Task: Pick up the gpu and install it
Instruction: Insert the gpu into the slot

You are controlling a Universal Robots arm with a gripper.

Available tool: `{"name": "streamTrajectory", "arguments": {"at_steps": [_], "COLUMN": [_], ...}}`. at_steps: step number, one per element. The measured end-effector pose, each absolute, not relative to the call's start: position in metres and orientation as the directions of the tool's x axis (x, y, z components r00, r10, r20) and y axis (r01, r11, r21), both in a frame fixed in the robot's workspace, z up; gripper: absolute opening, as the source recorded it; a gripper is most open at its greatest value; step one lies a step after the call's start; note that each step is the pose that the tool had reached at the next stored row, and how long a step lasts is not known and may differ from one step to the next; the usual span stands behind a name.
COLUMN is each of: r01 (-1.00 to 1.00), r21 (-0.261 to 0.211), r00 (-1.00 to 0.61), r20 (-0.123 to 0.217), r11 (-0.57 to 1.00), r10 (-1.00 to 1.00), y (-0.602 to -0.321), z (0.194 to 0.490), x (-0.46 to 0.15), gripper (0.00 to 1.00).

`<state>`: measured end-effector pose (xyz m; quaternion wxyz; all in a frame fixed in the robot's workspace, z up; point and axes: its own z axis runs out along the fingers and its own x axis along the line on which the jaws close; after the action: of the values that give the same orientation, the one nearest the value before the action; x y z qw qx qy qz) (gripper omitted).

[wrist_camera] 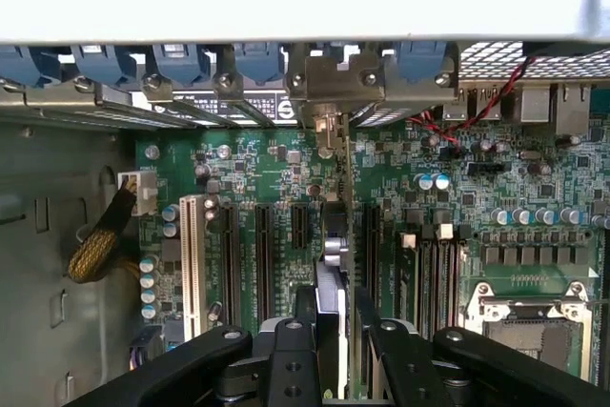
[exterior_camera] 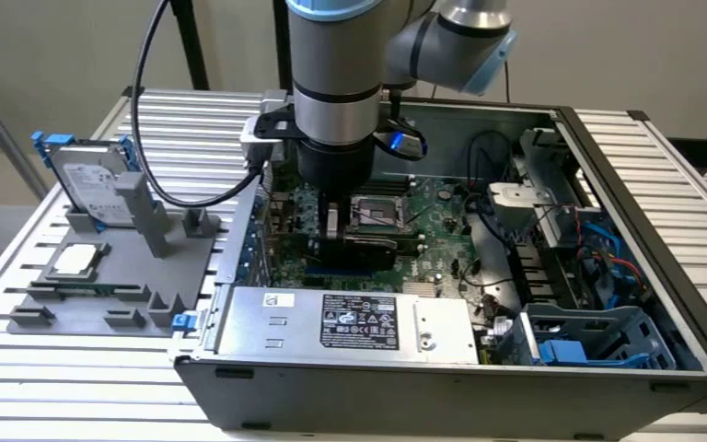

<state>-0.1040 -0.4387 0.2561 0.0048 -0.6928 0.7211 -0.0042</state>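
The gpu stands on edge between my fingers, and my gripper is shut on it. Its silver end bracket lies against the rear slot openings of the computer case. The card sits low over the black expansion slots of the green motherboard. In the exterior view my gripper reaches down inside the open case, with the dark body of the gpu just above the motherboard. Whether the card is seated in a slot is hidden.
A CPU socket lies beside the card. The power supply fills the case's near side, and drive cages with cables its right. On the exterior view's left, a grey fixture holds a silver hard drive with blue rails.
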Motion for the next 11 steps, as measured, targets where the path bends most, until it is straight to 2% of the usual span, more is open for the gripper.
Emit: {"name": "streamTrajectory", "arguments": {"at_steps": [11], "r01": [-0.999], "r21": [-0.013], "r00": [-0.04], "r20": [0.005], "r11": [0.04], "r10": [-0.999], "y": [-0.4387], "z": [0.252], "x": [-0.1041], "gripper": [0.0]}}
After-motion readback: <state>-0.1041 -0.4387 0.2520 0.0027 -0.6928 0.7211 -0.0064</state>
